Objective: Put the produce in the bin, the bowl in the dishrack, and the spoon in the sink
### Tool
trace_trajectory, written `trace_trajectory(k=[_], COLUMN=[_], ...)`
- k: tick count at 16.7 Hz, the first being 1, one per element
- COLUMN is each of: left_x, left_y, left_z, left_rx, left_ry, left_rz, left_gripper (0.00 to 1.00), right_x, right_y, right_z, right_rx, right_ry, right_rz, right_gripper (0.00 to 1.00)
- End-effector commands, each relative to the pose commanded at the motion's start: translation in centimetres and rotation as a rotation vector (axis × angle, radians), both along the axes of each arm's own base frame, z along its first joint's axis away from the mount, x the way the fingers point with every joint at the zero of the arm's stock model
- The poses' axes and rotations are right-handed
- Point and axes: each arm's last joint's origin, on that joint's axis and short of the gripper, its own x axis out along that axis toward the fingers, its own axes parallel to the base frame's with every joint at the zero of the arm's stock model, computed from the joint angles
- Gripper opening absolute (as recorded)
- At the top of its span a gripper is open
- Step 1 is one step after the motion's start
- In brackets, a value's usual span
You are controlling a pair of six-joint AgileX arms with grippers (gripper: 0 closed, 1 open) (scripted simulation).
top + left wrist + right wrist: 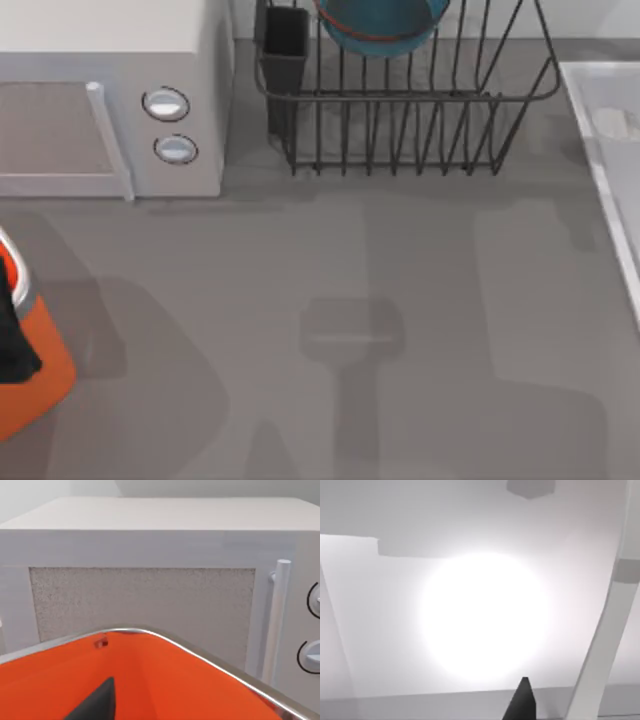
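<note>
The bowl point(382, 25) sits in the dishrack point(405, 120) at the back of the bench point(400, 300), beside the rack's black utensil cup point(285, 50). The bin point(35, 370) stands at the bench's left edge, in front of the microwave point(110, 90); the sink point(610, 150) lies along the right edge.

From my left wrist camera, one dark fingertip of the left end effector point(97, 702) hangs over the bin's orange inside point(165, 680), close to the metal rim point(210, 657). I cannot tell how far it is open, or whether it holds the produce. My worry: a release too near that rim could bounce the produce onto the bench.

The right end effector point(522, 700) hovers above a pale, glaring surface, probably the sink basin. Its opening is likewise unclear, and a badly placed spoon could catch the raised wall.
</note>
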Motion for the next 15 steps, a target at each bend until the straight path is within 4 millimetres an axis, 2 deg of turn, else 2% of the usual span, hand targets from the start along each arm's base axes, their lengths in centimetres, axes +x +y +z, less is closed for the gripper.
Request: trace_trajectory(k=[7, 12, 15], left_x=[0.0, 0.0, 0.0], left_y=[0.0, 0.0, 0.0], left_z=[0.0, 0.0, 0.0], left_rx=[0.000, 0.000, 0.000], left_ry=[0.000, 0.000, 0.000], left_rz=[0.000, 0.000, 0.000], left_gripper=[1.00, 1.00, 1.00], right_x=[0.2, 0.3, 0.2], right_y=[-0.2, -0.1, -0.1], right_z=[-0.5, -3.2, -4.2], right_rx=[-0.001, 0.003, 0.001], right_ry=[-0.009, 0.013, 0.007], right_rz=[-0.004, -0.001, -0.001], right_gripper=[0.00, 0.00, 0.00])
